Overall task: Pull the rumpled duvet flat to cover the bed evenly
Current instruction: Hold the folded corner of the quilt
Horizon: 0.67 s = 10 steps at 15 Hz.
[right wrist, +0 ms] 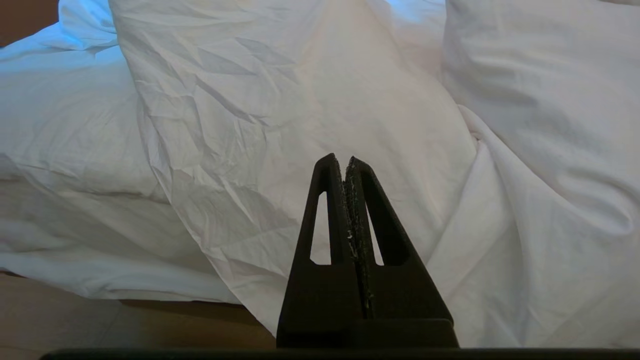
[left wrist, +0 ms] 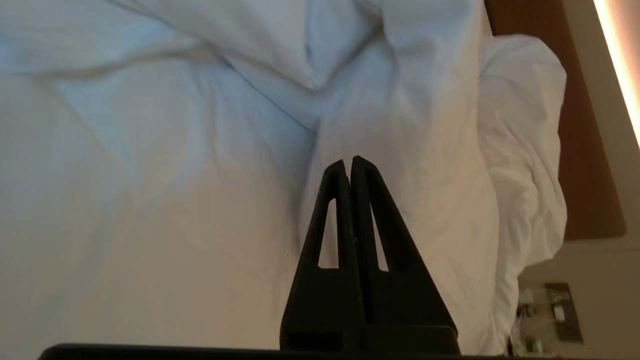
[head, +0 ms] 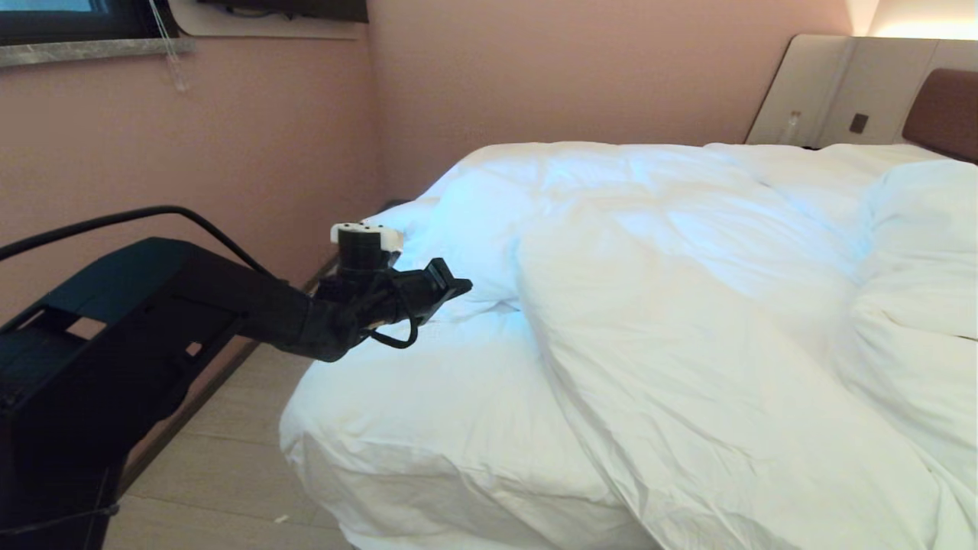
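The duvet [head: 688, 321] lies rumpled on the bed [head: 943, 114], with a thick fold running slantwise across it and a bunched heap [head: 917, 252] near the brown headboard. My left gripper [head: 463, 287] reaches in from the left, shut and empty, beside the fold's left edge. Seen from the left wrist, that gripper [left wrist: 348, 161] points over the creased white duvet [left wrist: 175, 150] without touching it. My right gripper [right wrist: 345, 159] is shut on nothing and faces the duvet [right wrist: 280, 100] where it drapes down at the bed's near edge. It is out of the head view.
A pink wall [head: 267, 153] stands close along the bed's left side, leaving a narrow strip of wood floor [head: 229, 473]. A beige wall panel with a switch [head: 859, 122] and a small bottle [head: 792, 122] sit beyond the bed's far corner.
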{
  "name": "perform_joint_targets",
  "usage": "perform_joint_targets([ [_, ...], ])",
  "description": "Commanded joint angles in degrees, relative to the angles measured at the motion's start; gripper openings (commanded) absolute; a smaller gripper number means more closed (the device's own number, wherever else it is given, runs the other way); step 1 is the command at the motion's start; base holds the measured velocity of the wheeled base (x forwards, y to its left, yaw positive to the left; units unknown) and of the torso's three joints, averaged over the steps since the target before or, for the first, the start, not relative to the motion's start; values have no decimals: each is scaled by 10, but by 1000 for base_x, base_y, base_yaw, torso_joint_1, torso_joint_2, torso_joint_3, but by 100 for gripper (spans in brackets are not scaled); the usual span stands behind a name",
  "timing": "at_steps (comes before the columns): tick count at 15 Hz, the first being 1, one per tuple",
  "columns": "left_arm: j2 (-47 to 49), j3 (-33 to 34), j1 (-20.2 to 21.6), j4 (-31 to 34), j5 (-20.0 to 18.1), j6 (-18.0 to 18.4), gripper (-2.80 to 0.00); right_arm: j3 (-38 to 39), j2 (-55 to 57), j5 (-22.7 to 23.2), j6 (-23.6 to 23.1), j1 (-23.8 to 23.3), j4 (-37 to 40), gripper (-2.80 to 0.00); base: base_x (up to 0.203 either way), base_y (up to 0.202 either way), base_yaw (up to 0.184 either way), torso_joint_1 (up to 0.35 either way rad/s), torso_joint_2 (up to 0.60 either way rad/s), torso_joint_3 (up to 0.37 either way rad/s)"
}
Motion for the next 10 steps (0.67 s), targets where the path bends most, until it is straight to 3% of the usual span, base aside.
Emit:
perform_joint_targets([
  [1, -14, 4, -10, -2, -4, -3, -280, 0, 1, 0, 0, 0, 0, -280, 0, 0, 0, 0, 0, 0],
  [6, -8, -3, -21, -47, -5, -1, -280, 0, 1, 0, 0, 0, 0, -280, 0, 0, 0, 0, 0, 0],
  [10, 7, -18, -37, -64, -30, 0, -280, 0, 1, 0, 0, 0, 0, -280, 0, 0, 0, 0, 0, 0],
])
